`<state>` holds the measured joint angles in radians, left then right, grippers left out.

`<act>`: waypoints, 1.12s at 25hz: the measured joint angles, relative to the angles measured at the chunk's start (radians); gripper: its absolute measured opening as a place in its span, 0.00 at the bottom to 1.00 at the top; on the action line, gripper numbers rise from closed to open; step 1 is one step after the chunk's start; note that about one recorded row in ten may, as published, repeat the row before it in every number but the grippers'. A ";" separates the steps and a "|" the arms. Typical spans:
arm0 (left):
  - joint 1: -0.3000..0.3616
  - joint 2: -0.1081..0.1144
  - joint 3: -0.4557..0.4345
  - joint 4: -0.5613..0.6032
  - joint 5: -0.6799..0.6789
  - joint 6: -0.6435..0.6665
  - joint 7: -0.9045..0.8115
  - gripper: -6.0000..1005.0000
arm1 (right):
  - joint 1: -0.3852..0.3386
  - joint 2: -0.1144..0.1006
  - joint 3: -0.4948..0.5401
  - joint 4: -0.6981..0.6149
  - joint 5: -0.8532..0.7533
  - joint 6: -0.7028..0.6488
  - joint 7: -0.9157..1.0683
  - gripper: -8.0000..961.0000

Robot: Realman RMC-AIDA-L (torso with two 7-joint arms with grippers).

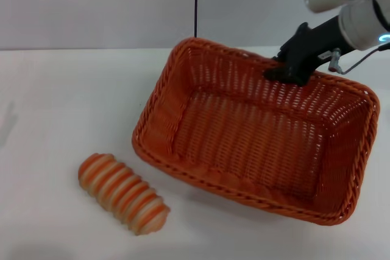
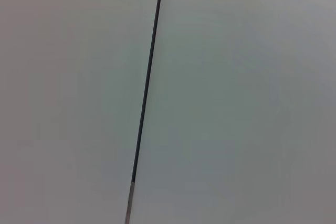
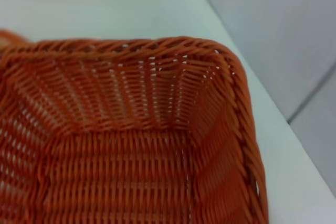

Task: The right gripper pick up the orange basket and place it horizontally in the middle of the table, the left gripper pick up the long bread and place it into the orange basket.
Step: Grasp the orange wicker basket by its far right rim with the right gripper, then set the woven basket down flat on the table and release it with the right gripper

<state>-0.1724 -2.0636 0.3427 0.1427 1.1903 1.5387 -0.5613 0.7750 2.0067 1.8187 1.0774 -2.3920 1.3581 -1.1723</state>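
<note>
The orange basket lies on the white table, right of centre, its long side running slantwise toward the near right. My right gripper sits on the middle of its far rim, one black finger inside the wall, shut on the rim. The right wrist view looks into a corner of the basket, which is empty, with table beyond it. The long bread, striped orange and cream, lies on the table near the front left, apart from the basket. My left gripper is out of view.
A grey wall with a thin dark vertical seam stands behind the table. The left wrist view shows only that wall and seam. Bare tabletop stretches to the left of the basket and behind the bread.
</note>
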 joint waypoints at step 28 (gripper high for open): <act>0.076 0.002 -0.008 0.002 -0.007 0.081 0.008 0.77 | -0.043 0.070 -0.315 0.165 -0.177 -0.235 -0.159 0.18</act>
<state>-0.0966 -2.0617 0.3347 0.1445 1.1829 1.6196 -0.5537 0.7320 2.0770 1.5033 1.2419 -2.5693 1.1229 -1.3309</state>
